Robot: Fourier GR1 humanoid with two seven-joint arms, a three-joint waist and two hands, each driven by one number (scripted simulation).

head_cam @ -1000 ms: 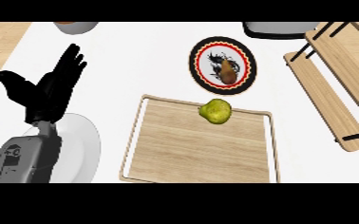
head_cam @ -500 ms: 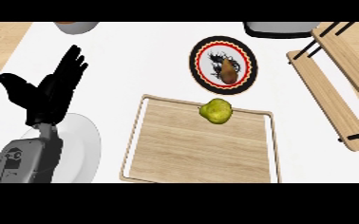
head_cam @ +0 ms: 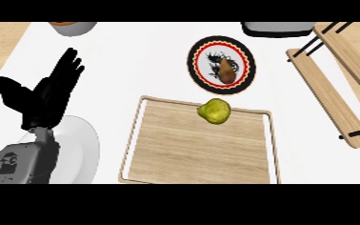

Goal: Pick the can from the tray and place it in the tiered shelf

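A yellow-green rounded object (head_cam: 215, 110), shaped more like a fruit than a can, lies at the far edge of the wooden tray (head_cam: 197, 155). The wooden tiered shelf (head_cam: 323, 91) with black posts stands at the right edge. My left hand (head_cam: 45, 100) is held up at the left, well away from the tray, with its fingers straight and nothing in it. My right hand does not show.
A round plate with a red and black patterned rim (head_cam: 243, 63) sits just beyond the tray and holds a brown item (head_cam: 226, 70). A white plate (head_cam: 81, 152) lies under my left forearm. A bowl (head_cam: 70, 27) and a grey vessel (head_cam: 277, 28) stand at the back.
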